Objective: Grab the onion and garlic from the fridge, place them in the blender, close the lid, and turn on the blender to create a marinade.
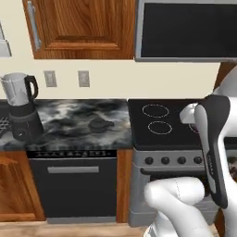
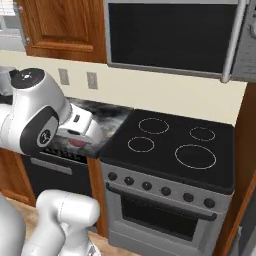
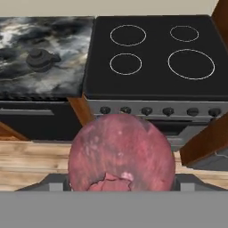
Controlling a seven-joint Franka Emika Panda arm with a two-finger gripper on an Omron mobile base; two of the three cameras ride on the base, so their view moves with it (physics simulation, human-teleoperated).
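My claw point(image 3: 121, 189) is clamped on the onion point(image 3: 121, 156). The blender point(image 1: 21, 109) stands open, its lid point(image 1: 99, 123) on the counter point(image 1: 74, 120); garlic remains.

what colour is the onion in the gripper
Dark red-maroon with paler mottled patches, best seen in the hand view: onion.

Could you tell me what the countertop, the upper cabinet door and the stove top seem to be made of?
Countertop: probably polished marble or granite, going by its swirling grey, black and white veining. Upper cabinet door: apparently varnished reddish wood with visible grain. Stove top: seemingly smooth black glass-ceramic, flat with white burner rings.
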